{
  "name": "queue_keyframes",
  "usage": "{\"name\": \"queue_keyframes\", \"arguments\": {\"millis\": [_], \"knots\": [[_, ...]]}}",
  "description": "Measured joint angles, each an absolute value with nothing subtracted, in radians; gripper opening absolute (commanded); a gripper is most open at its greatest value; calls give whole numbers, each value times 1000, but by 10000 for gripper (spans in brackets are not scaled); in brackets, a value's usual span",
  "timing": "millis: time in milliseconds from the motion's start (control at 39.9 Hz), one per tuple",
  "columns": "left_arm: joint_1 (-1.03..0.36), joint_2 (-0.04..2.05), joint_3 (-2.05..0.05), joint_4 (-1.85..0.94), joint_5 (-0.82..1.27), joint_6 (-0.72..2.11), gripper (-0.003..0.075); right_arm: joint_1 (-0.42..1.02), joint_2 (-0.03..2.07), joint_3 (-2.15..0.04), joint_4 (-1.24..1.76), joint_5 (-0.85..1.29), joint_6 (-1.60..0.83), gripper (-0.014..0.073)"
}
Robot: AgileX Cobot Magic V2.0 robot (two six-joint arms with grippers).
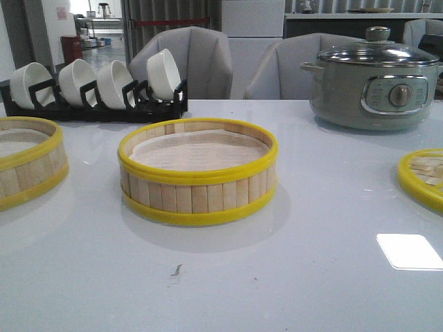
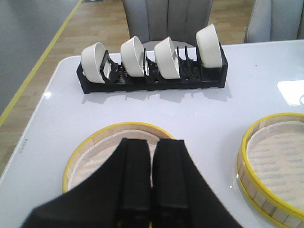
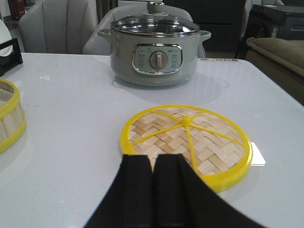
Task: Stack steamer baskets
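Two steamer baskets with pale bamboo-slat walls and yellow rims stand on the white table. One basket [image 1: 197,173] is in the middle, also seen in the left wrist view [image 2: 273,166] and at the edge of the right wrist view [image 3: 8,116]. The other basket [image 1: 28,162] is at the left edge. My left gripper [image 2: 152,141] hangs shut above this left basket [image 2: 95,147], holding nothing. The flat woven lid [image 1: 423,176] lies at the right. My right gripper [image 3: 153,157] is shut and empty over the near rim of the lid [image 3: 190,137]. Neither gripper shows in the front view.
A black rack of white bowls [image 1: 93,86] stands at the back left, also seen in the left wrist view [image 2: 152,61]. A grey-green electric pot with a glass lid [image 1: 374,79] stands at the back right, behind the woven lid [image 3: 154,50]. Chairs stand beyond the table's far edge.
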State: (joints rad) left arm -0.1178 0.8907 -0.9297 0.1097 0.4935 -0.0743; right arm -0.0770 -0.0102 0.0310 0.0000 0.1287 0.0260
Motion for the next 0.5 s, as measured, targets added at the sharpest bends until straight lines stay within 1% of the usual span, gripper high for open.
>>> {"name": "queue_keyframes", "arguments": {"millis": [501], "knots": [[-118, 901, -933, 122, 495, -74, 83, -77, -10, 31, 0, 129, 26, 55]]}}
